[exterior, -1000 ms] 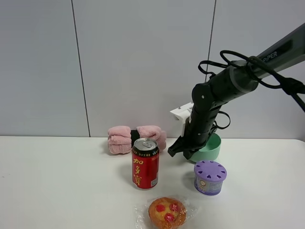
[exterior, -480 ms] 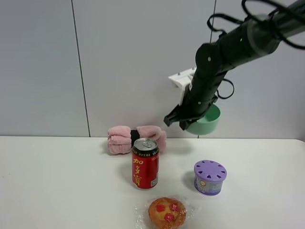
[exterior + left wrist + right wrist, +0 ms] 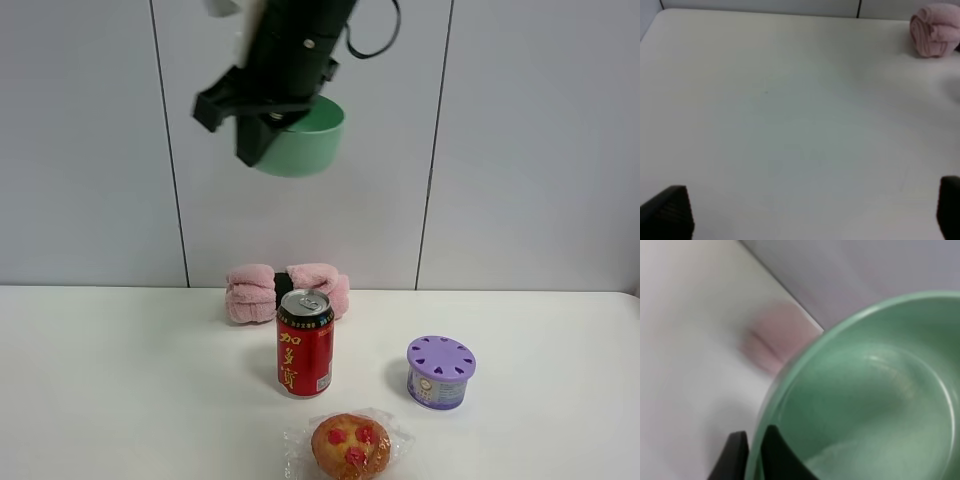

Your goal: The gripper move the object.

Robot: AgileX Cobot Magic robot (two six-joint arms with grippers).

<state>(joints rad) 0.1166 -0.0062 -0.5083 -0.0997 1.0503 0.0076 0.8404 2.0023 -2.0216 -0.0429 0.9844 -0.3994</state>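
Note:
My right gripper [image 3: 258, 135], a black claw on a dark arm, is shut on the rim of the mint-green bowl [image 3: 305, 140]. It holds the bowl high in the air in front of the wall, above and a little left of the red can. In the right wrist view the bowl [image 3: 865, 390] fills the lower right of the frame, with the gripper [image 3: 754, 455] pinching its rim, one finger inside and one outside. My left gripper [image 3: 808, 207] is open and empty over bare table, and it does not show in the exterior high view.
On the white table [image 3: 120, 380] stand a red can [image 3: 305, 343] and a purple container with a slotted lid [image 3: 440, 372]. A wrapped muffin [image 3: 350, 445] lies at the front. A pink rolled towel [image 3: 285, 290] lies by the wall and also shows in the left wrist view [image 3: 935, 30].
My right gripper has lifted the bowl from the table behind the purple container, high up and to the left. The things on the table have not moved.

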